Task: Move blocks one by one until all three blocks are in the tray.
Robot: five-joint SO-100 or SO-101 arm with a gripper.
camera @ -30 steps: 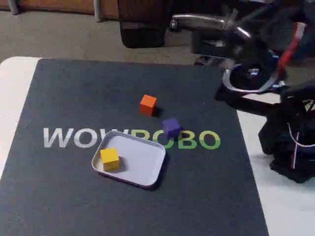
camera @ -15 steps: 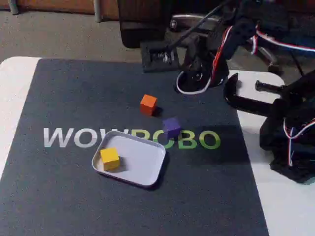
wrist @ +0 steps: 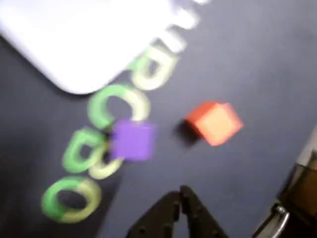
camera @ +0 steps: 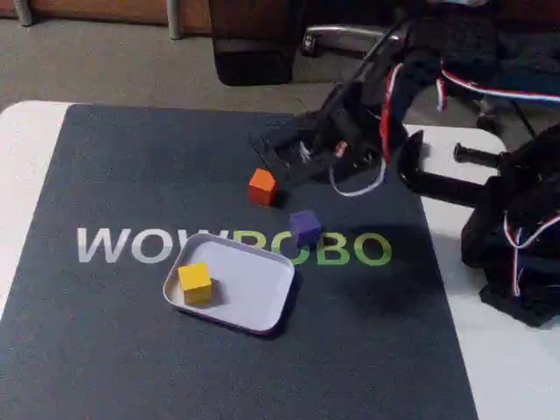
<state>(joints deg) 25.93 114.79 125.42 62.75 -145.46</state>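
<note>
In the fixed view the yellow block [camera: 194, 283] lies inside the white tray [camera: 262, 322], toward its left end. The orange block [camera: 262, 186] and the purple block [camera: 304, 226] rest on the dark mat above and right of the tray, a little apart from each other. My gripper [camera: 282, 157] hovers low just up and right of the orange block. The blurred wrist view has the orange block [wrist: 215, 121] ahead of my nearly closed gripper [wrist: 242, 198], nothing between the fingers. The purple block [wrist: 132, 140] is left of it, the tray [wrist: 69, 82] beyond.
A dark mat [camera: 105, 175] with pale and green lettering [camera: 149, 247] covers a white table [camera: 22, 131]. At the right edge a black clamp [camera: 437, 179] and the arm's base with cables [camera: 516, 254]. A chair base [camera: 254, 52] stands behind the table.
The arm has swung in from the far right and come down leftward over the mat; the gripper now sits close to the orange block. No block has moved.
</note>
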